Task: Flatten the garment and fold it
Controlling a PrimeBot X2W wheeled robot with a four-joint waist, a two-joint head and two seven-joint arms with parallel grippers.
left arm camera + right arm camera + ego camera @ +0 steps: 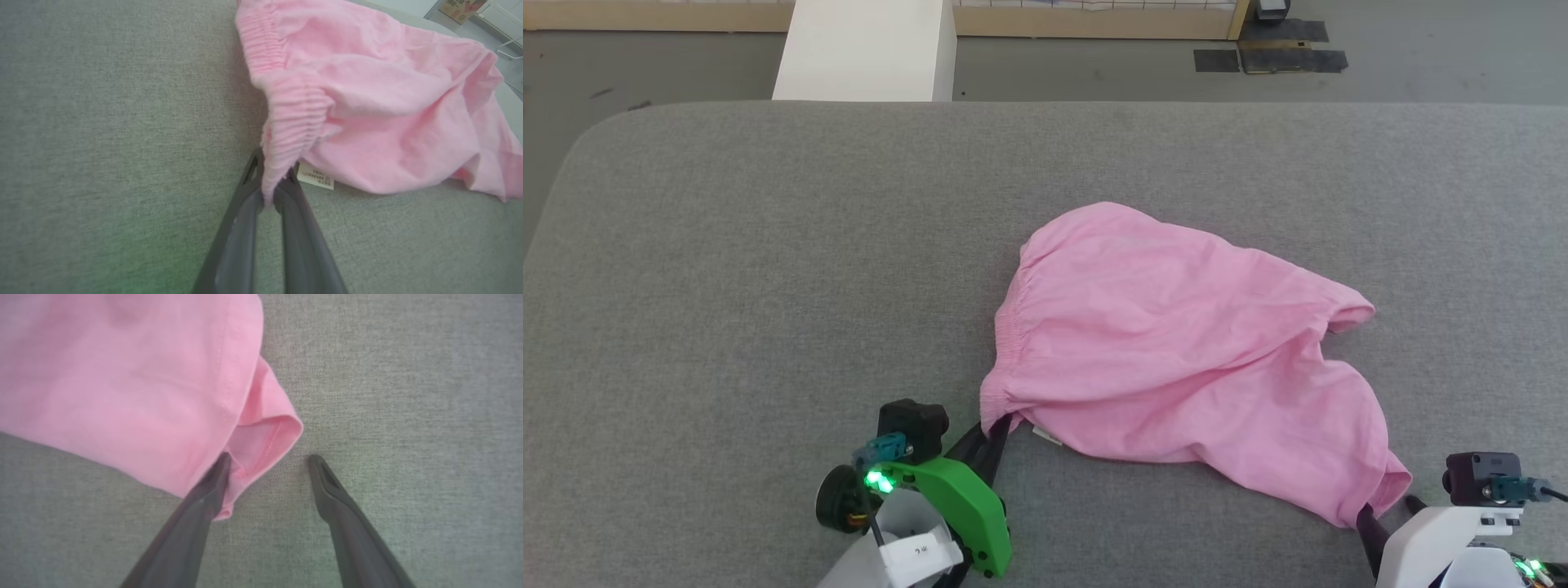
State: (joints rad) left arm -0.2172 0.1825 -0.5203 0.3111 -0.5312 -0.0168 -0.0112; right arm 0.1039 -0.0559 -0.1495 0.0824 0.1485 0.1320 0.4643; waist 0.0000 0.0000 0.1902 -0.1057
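- The garment lies crumpled on the grey tabletop. In the head view it's right of centre, toward the near edge. It's not flat: wrinkled and bunched, with folds across the middle.
- The left end effector is pinched almost closed on the garment, at the near-left corner of the gathered waistband.
- My left wrist view agrees. The fingers sit narrow, with a strip of ribbed elastic clamped between the tips. The rest of the waistband runs up and away from them.
- A small white label sticks out just beside that pinch, resting on the tabletop. Its print is too small for me to read.
- The right end effector is at the garment's near-right corner, jaws wide apart, nothing gripped.
- In the right wrist view, one finger lies against the leg hem, with the cloth edge overlapping it. The other finger is over bare tabletop, apart from the cloth. I can't tell whether the tips touch the surface.
- The second leg opening points right, on the far-right side of the heap.
- Past the tabletop's far edge, a white block stands on the grey floor.
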